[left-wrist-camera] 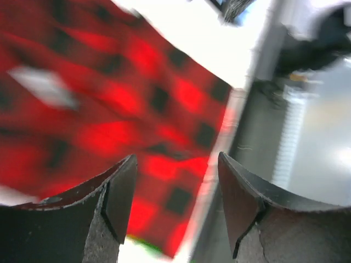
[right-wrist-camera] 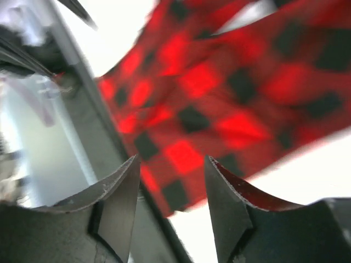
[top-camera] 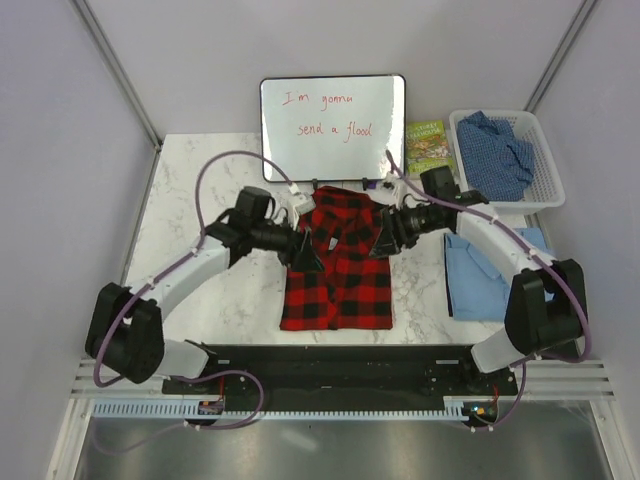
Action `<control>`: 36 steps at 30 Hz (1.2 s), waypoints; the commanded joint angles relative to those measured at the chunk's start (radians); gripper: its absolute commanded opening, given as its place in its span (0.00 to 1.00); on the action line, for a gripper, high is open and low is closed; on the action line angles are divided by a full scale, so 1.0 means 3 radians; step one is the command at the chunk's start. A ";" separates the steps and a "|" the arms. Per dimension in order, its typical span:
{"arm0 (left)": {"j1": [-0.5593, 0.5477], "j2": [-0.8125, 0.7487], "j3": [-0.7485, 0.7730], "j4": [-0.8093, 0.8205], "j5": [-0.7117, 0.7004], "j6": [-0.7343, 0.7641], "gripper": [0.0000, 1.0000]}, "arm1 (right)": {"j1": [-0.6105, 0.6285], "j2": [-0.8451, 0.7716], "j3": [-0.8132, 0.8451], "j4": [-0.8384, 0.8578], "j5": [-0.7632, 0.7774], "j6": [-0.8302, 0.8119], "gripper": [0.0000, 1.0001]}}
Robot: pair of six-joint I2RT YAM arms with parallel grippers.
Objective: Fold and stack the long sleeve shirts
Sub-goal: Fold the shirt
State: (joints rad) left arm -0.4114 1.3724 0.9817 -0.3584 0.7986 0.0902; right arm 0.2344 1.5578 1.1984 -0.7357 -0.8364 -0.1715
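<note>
The red-and-black checked flannel shirt (top-camera: 338, 275) lies folded into a rectangle in the middle of the table, collar toward the back. My left gripper (top-camera: 308, 251) hovers at its upper left edge, jaws open with nothing between them; the checked cloth (left-wrist-camera: 137, 98) fills its wrist view below the fingers. At the shirt's upper right edge my right gripper (top-camera: 385, 236) is open too, the flannel (right-wrist-camera: 219, 93) lying beneath it. A light blue shirt (top-camera: 482, 272) lies folded on the right, partly under the right arm. A darker blue speckled shirt (top-camera: 497, 150) is bunched in the basket.
A white basket (top-camera: 540, 185) stands at the back right. A whiteboard (top-camera: 333, 128) with red writing leans at the back centre, and a green book (top-camera: 428, 148) lies beside it. The table's front edge borders a black rail (top-camera: 340, 365).
</note>
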 commanded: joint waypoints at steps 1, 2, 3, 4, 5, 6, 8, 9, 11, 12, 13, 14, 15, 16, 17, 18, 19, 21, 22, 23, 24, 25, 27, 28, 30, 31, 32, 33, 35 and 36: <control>-0.0290 0.0344 -0.0654 0.0738 0.0534 -0.1445 0.66 | 0.0517 0.0099 -0.0537 0.0601 -0.0582 0.0704 0.56; -0.0301 0.0511 -0.0710 0.0998 0.0544 -0.1628 0.66 | 0.0563 0.0166 -0.0629 0.0677 -0.0587 0.0730 0.55; -0.0296 0.0599 -0.0766 0.1081 0.0539 -0.1681 0.66 | 0.0579 0.0308 -0.0655 0.0688 -0.0597 0.0700 0.54; -0.0290 0.0686 -0.0737 0.1087 0.0514 -0.1651 0.66 | 0.0574 0.0395 -0.0651 0.0678 -0.0567 0.0634 0.53; -0.0285 0.0890 -0.0696 0.1087 0.0473 -0.1570 0.65 | 0.0569 0.0492 -0.0605 0.0541 -0.0546 0.0491 0.52; -0.0265 0.0993 -0.0619 0.1108 0.0467 -0.1564 0.65 | 0.0543 0.0706 -0.0594 0.0489 -0.0546 0.0302 0.51; -0.0214 0.1248 -0.0522 0.1143 0.0483 -0.1559 0.65 | 0.0492 0.1054 -0.0574 0.0443 -0.0521 0.0239 0.48; -0.0123 0.1508 -0.0425 0.1174 0.0483 -0.1589 0.65 | 0.0411 0.1162 -0.0559 0.0448 -0.0500 0.0194 0.47; -0.0020 0.1749 -0.0328 0.1179 0.0534 -0.1676 0.64 | 0.0303 0.1438 -0.0431 0.0438 -0.0398 0.0173 0.45; 0.0102 0.1928 -0.0241 0.1179 0.0503 -0.1696 0.64 | 0.0196 0.1500 -0.0375 0.0438 -0.0357 0.0168 0.45; 0.0169 0.1985 -0.0230 0.1321 0.0594 -0.1752 0.64 | 0.0160 0.1541 -0.0278 0.0392 -0.0326 0.0107 0.43; 0.0225 0.2016 -0.0220 0.1348 0.0671 -0.1804 0.64 | 0.0134 0.1532 -0.0237 0.0341 -0.0301 0.0056 0.43; 0.0267 0.2006 -0.0184 0.1333 0.0738 -0.1779 0.63 | 0.0129 0.1486 -0.0206 0.0270 -0.0341 -0.0001 0.43; 0.0262 0.1834 -0.0204 0.1312 0.0890 -0.1733 0.63 | 0.0134 0.1425 -0.0180 0.0102 -0.0427 -0.0112 0.43; 0.0237 0.1711 -0.0285 0.1312 0.0952 -0.1672 0.63 | 0.0159 0.1227 -0.0180 0.0029 -0.0661 -0.0149 0.43; 0.0170 0.1573 -0.0337 0.1312 0.1014 -0.1651 0.64 | 0.0235 0.1098 -0.0195 -0.0017 -0.0760 -0.0160 0.43; 0.0134 0.1258 -0.0398 0.1307 0.1090 -0.1656 0.64 | 0.0292 0.0955 -0.0266 -0.0012 -0.0837 -0.0144 0.45; 0.0007 0.0965 -0.0623 0.1373 0.1127 -0.1768 0.65 | 0.0455 0.0571 -0.0420 0.0155 -0.1046 0.0151 0.46; -0.0044 0.0766 -0.0700 0.1429 0.1122 -0.1869 0.65 | 0.0512 0.0474 -0.0638 0.0455 -0.1103 0.0304 0.46; -0.0101 0.0678 -0.0867 0.1480 0.1122 -0.1936 0.65 | 0.0654 0.0331 -0.0742 0.0595 -0.1103 0.0564 0.47; -0.0202 0.0636 -0.0945 0.1516 0.1096 -0.2003 0.65 | 0.0726 0.0294 -0.0844 0.0723 -0.1078 0.0703 0.47; -0.0244 0.0621 -0.1032 0.1583 0.1106 -0.2236 0.65 | 0.0793 0.0274 -0.1037 0.0972 -0.1047 0.0806 0.47; -0.0321 0.0687 -0.1267 0.1940 0.1112 -0.2478 0.65 | 0.0845 0.0335 -0.1192 0.1173 -0.1047 0.1021 0.47; -0.0331 0.0717 -0.1329 0.2042 0.1066 -0.2555 0.65 | 0.0850 0.0396 -0.1258 0.1260 -0.1047 0.1047 0.47; -0.0336 0.0906 -0.1386 0.2033 0.0969 -0.2530 0.65 | 0.0870 0.0661 -0.1285 0.1261 -0.1011 0.1037 0.47; -0.0331 0.0993 -0.1391 0.2028 0.0928 -0.2535 0.65 | 0.0870 0.0768 -0.1325 0.1246 -0.0961 0.1032 0.46; -0.0326 0.1080 -0.1355 0.1967 0.0907 -0.2510 0.65 | 0.0845 0.0982 -0.1331 0.1210 -0.0925 0.0986 0.46; -0.0301 0.1258 -0.1314 0.1871 0.0867 -0.2454 0.65 | 0.0835 0.1096 -0.1315 0.1119 -0.0899 0.0793 0.46; -0.0204 0.1514 -0.1238 0.1666 0.0698 -0.2321 0.65 | 0.0774 0.1473 -0.1107 0.0558 -0.0853 0.0390 0.45; -0.0153 0.1571 -0.1237 0.1670 0.0682 -0.2326 0.65 | 0.0763 0.1587 -0.0908 0.0125 -0.0838 -0.0068 0.45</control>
State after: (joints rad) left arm -0.5037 1.7550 0.5793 0.1810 1.0794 -0.6098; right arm 0.4843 1.9091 0.8253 -0.4603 -1.1152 0.0628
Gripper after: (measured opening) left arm 0.651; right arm 0.456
